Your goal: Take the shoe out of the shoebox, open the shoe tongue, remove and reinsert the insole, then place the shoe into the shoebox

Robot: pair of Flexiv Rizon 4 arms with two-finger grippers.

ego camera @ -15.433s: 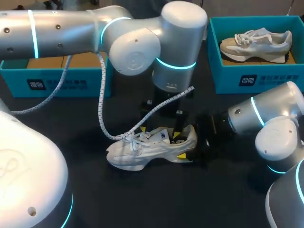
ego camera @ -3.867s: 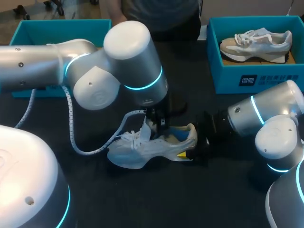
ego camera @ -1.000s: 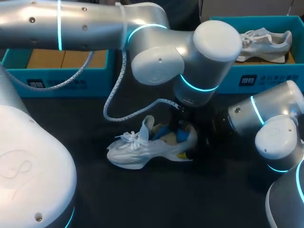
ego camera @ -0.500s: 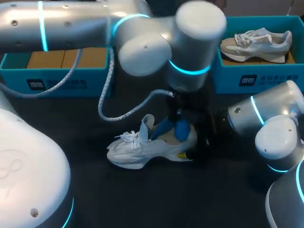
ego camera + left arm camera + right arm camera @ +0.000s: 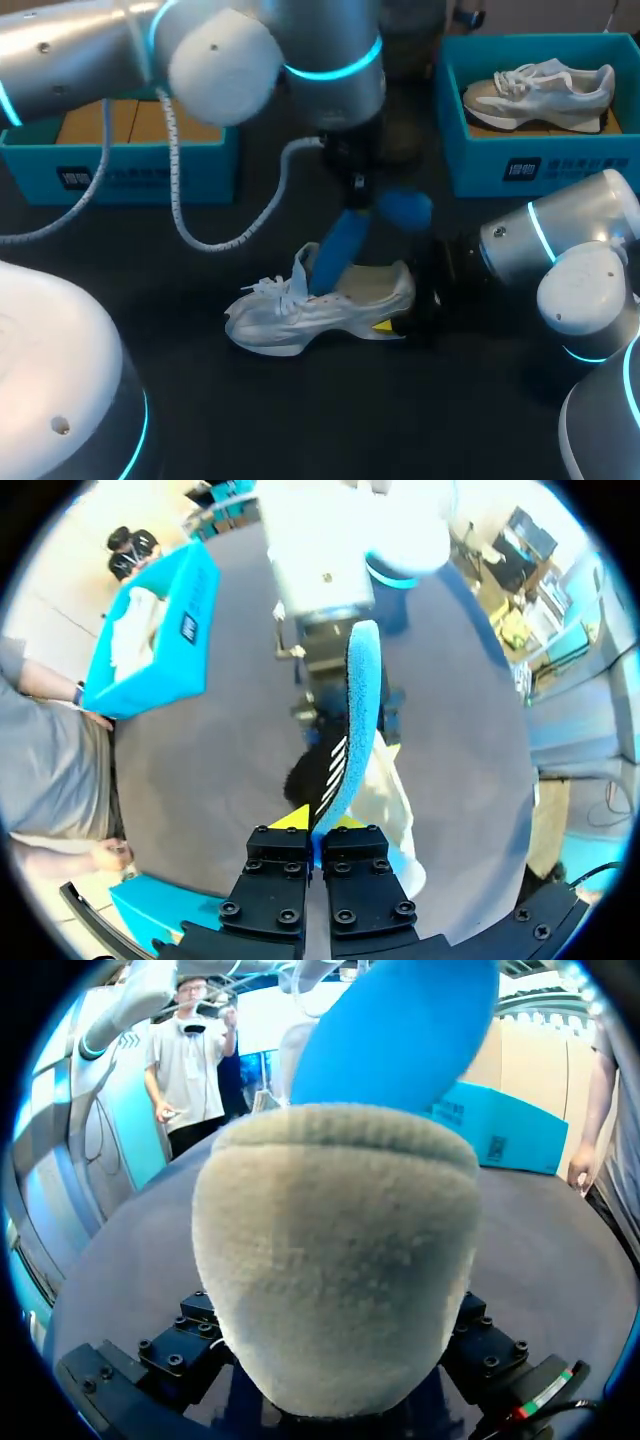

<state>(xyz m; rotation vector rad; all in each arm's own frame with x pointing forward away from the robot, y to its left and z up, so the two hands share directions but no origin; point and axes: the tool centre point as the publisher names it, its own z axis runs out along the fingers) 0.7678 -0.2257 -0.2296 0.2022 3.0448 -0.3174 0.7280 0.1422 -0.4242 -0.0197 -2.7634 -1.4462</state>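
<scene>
Left gripper [image 5: 320,832] clamped on blue insole [image 5: 358,705], lifted. Insole slants down ahead of fingers, lower end at shoe [image 5: 300,312] opening, likely not fully free. Right gripper [image 5: 398,308] pinches shoe heel, probably as anchor so only insole rises.

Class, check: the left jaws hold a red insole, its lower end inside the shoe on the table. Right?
No. The insole is blue, not red; the head view shows it. The left jaws hold it, its lower end inside the shoe on the table.
</scene>
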